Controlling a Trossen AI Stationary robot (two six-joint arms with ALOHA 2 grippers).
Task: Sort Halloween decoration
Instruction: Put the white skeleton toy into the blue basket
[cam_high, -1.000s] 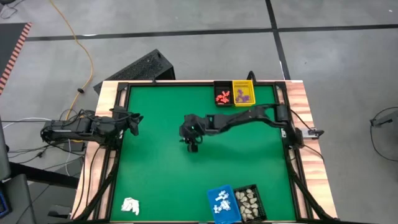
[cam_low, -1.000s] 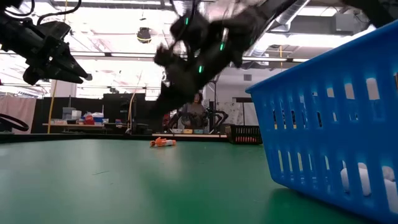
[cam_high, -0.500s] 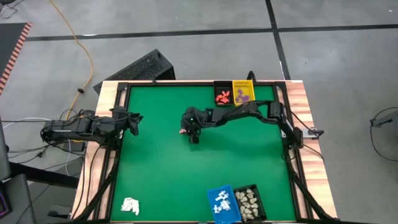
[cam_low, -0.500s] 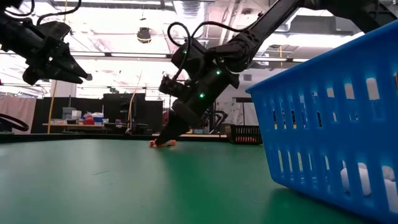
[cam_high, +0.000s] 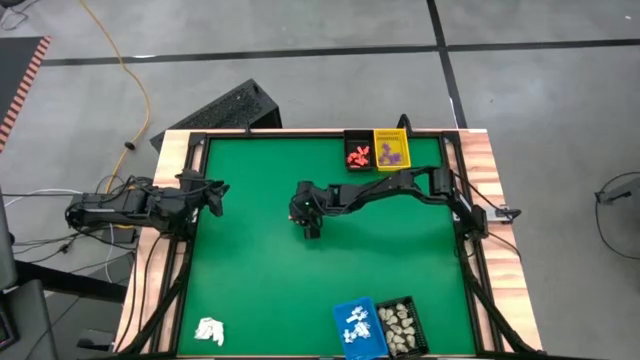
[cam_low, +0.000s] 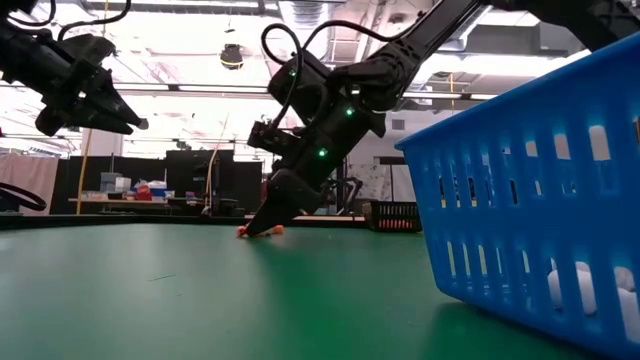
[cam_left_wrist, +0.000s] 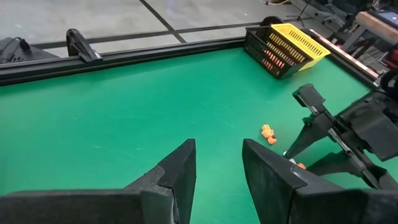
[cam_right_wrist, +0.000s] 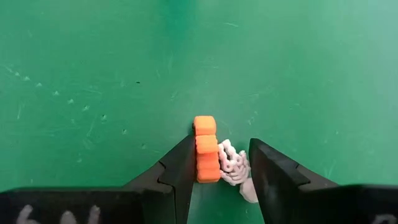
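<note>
An orange decoration (cam_right_wrist: 205, 149) (white piece beside) lies between the right hand's (cam_right_wrist: 219, 163) parted, ungripping fingers.

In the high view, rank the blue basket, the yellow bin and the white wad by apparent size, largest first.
1. Blue basket.
2. Yellow bin, clearly smaller.
3. White wad, smallest.
All lie on the table, so the overhead camera sees them fairly.
</note>
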